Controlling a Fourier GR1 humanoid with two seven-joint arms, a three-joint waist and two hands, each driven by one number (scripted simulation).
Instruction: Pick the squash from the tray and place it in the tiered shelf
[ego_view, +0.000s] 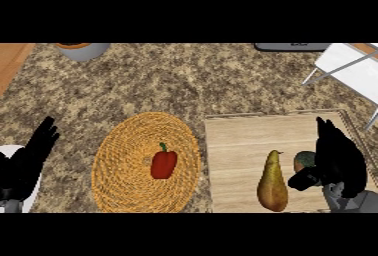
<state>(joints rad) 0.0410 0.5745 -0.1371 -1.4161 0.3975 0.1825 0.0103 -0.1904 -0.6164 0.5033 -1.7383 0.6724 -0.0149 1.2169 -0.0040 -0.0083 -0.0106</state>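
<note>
On the wooden tray, at five o'clock, lies the long squash. Right hand hovers released beside it; better curl round its thick lower end. Left hand rests open at nine o'clock.

A single head view is being given, and the counter is being looked at steeply from above, as from the robot's head. The woven mat is being framed toward 7 o'clock, the wooden tray toward 4 o'clock, the white shelf toward 2 o'clock. The scene is being viewed from fairly near, forearms being cut by the lower edge
</note>
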